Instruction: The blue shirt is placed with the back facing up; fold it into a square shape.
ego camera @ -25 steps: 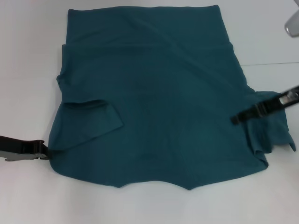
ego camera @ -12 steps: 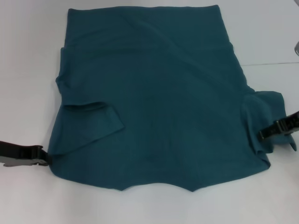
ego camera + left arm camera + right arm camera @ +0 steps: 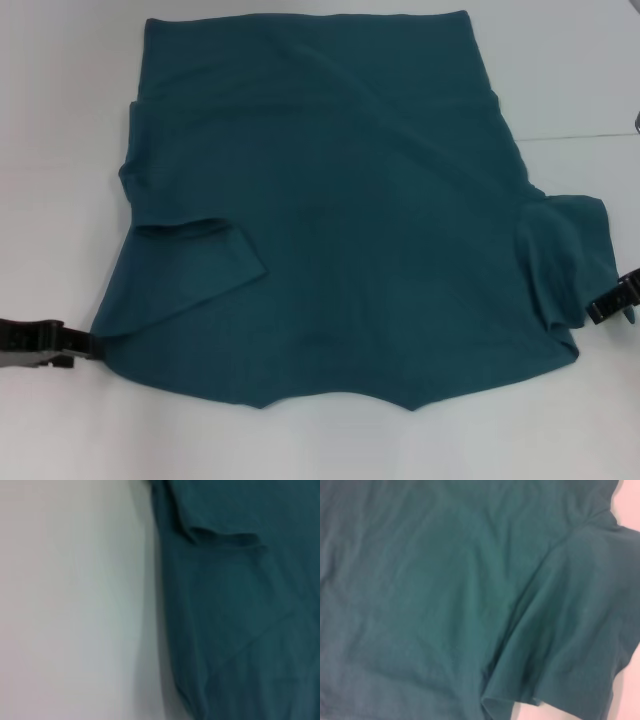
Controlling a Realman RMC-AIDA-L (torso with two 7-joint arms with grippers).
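Note:
The blue shirt (image 3: 340, 200) lies spread on the white table (image 3: 60, 150), its top edge folded over at the far side. Its left sleeve (image 3: 200, 250) is folded in onto the body. Its right sleeve (image 3: 570, 260) sticks out rumpled toward the right. My left gripper (image 3: 88, 345) lies low on the table at the shirt's near left corner, just beside the cloth. My right gripper (image 3: 594, 310) sits at the right sleeve's outer edge. The left wrist view shows the shirt's side edge (image 3: 240, 605) against the table; the right wrist view shows the body and sleeve cloth (image 3: 445, 580).
Bare white table surrounds the shirt on the left, the near side (image 3: 320, 440) and the far right. A thin seam line (image 3: 580, 135) crosses the table at the right.
My right gripper has drawn back from over the shirt's right side to the sleeve's outer edge, nearer and to the right. My left gripper has slid slightly left.

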